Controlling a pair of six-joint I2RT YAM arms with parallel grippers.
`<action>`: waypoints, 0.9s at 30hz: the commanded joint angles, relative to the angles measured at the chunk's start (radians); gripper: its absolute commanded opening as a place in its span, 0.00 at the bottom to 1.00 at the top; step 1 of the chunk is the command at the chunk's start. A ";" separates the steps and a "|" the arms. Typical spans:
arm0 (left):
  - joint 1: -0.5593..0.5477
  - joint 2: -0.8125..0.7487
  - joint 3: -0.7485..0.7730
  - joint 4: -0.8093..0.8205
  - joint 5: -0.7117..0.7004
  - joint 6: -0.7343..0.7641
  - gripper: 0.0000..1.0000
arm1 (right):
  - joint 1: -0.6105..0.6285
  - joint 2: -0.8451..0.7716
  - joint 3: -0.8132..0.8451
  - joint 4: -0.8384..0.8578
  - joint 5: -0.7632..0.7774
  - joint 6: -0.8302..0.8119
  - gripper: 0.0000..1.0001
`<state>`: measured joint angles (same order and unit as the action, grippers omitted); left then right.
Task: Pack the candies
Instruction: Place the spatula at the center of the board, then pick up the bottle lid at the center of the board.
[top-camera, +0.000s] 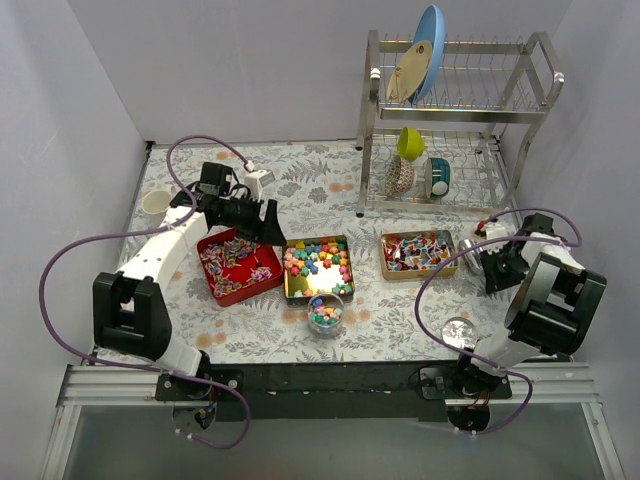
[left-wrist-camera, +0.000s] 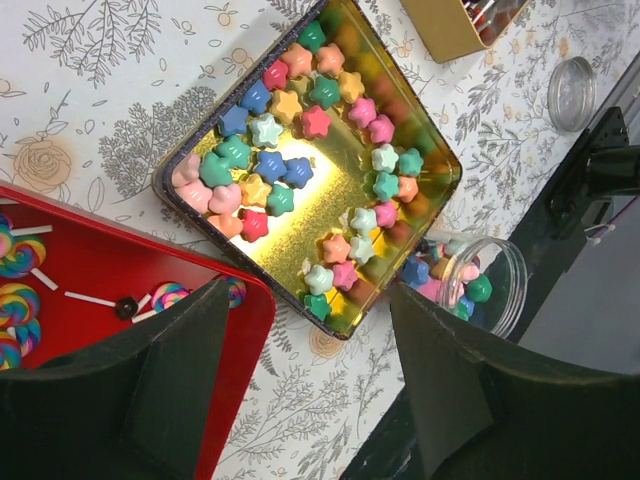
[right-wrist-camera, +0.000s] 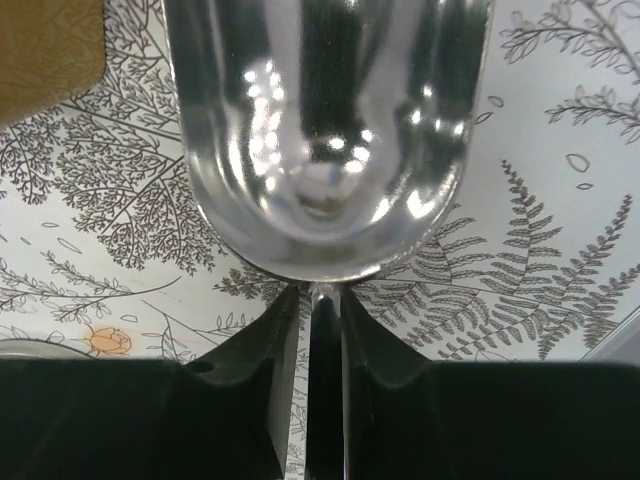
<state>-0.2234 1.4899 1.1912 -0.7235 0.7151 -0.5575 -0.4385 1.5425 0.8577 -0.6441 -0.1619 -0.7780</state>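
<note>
My left gripper (left-wrist-camera: 308, 300) hangs wide apart and empty at the red tin (left-wrist-camera: 110, 255) edge, beside the candies (left-wrist-camera: 270, 165) in the gold tin (left-wrist-camera: 300, 232). My right gripper (right-wrist-camera: 322, 312) is opening around the metal scoop's thin handle.

gold tin (left-wrist-camera: 292, 218): glossy metal, mirror-bright inside | red tin (left-wrist-camera: 100, 268): smooth glossy painted metal | scoop (right-wrist-camera: 320, 120): polished metal, mirror finish | cup (left-wrist-camera: 507, 285): clear, smooth, glass or plastic unclear | candies (left-wrist-camera: 270, 165): smooth, matt pastel | tablecloth (left-wrist-camera: 100, 100): matt, printed | dish rack (top-camera: 470, 100): shiny metal wire
</note>
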 joint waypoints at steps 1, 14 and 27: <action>-0.002 0.023 0.053 -0.021 -0.022 0.038 0.65 | -0.016 0.010 0.050 0.024 -0.051 -0.001 0.37; -0.039 -0.032 0.007 0.153 0.019 -0.065 0.65 | -0.013 -0.288 0.101 -0.214 -0.179 -0.217 0.48; -0.044 -0.210 -0.162 0.291 0.073 -0.136 0.65 | 0.204 -0.550 -0.170 -0.370 -0.189 -0.664 0.47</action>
<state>-0.2642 1.3136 1.0042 -0.4675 0.7780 -0.6933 -0.2855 1.0584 0.7883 -1.0016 -0.3195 -1.2953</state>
